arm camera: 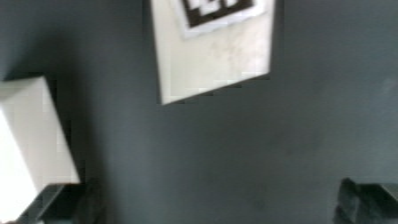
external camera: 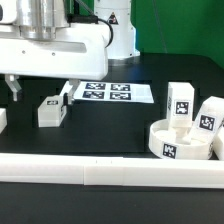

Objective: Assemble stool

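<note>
**Item 1. Gripper (external camera: 40,92).** We record it hanging low over the black table (external camera: 120,125) on the exterior view's left. Its jaws are spread wide and there is nothing between them. In the wrist view we see only bare dark table between the two fingertips (arm camera: 45,205). It holds nothing, and we see it touching nothing.

**Item 2. Leg (external camera: 50,110).** One white blocky leg lies on the table just under the gripper, free of both fingers, with a black-and-white tag on its upper face. In the wrist view a white block (arm camera: 32,130) shows at the picture's edge, close to one fingertip and outside the gap. We take it for this leg, though no tag shows there.

**Item 3. Seat (external camera: 180,142).** The round white seat rests on the table at the exterior view's right, well apart from the gripper, with a tag on its side wall.

**Item 4. Two upright legs (external camera: 182,103) (external camera: 208,116).** Both are white and tagged and stand at the seat's far side. We see that they stand in the seat, not behind it.

**Item 5. Marker board (external camera: 108,92) (arm camera: 222,55).** It lies flat on the table between the gripper and the seat, nearer the gripper.

**Item 6. Rail (external camera: 110,176).** A long white rail runs along the table's near edge.

**Item 7. White piece (external camera: 2,118).** It is cut off at the exterior view's left edge, and we cannot identify it.
</note>
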Robot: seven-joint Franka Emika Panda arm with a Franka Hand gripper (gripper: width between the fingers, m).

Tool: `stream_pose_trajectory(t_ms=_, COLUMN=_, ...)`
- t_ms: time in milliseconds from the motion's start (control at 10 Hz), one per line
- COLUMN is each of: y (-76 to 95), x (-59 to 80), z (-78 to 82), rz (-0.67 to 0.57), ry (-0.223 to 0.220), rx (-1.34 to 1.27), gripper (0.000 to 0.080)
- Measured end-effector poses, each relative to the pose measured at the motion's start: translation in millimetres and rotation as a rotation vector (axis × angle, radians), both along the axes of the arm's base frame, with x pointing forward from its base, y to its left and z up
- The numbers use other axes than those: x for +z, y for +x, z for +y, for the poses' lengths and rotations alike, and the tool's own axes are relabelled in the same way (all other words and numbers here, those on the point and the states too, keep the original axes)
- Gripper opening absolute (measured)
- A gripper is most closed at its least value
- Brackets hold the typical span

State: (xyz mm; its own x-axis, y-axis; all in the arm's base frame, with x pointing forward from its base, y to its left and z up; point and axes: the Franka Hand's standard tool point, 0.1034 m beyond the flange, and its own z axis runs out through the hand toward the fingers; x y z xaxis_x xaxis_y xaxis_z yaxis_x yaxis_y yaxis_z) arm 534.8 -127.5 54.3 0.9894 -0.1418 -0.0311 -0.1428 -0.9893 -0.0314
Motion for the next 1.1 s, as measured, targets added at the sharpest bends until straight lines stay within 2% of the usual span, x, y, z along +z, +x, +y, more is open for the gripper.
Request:
stream_pose_trajectory(t_ms=100, y=4.4, x=-1.7, z=-1.1, rz=0.041, ry=0.004, rx=0.007, gripper=0.0649)
stream_pose_trajectory(t_ms=300, y=-2.9, x=-10.4, z=8.1, rz=0.165, ry=0.062, rx=-0.001, gripper=0.0649)
stream_pose_trajectory(t_ms=500, y=-4.0, x=-10.2, z=10.8, rz=0.292, ry=0.099, rx=0.008, gripper=0.0649)
stream_pose_trajectory(t_ms=600, y=-3.2, x=-11.9, z=9.8, rz=0.314, ry=0.101, rx=0.006, gripper=0.0649)
stream_pose_trajectory(t_ms=800, y=-8.3, x=-16.6, z=0.8, rz=0.347, ry=0.042, rx=-0.043, gripper=0.0649)
stream_pose_trajectory(t_ms=1100, y=-11.2, x=-19.3, z=-0.5, rz=0.359, ry=0.038, rx=-0.066, gripper=0.0649)
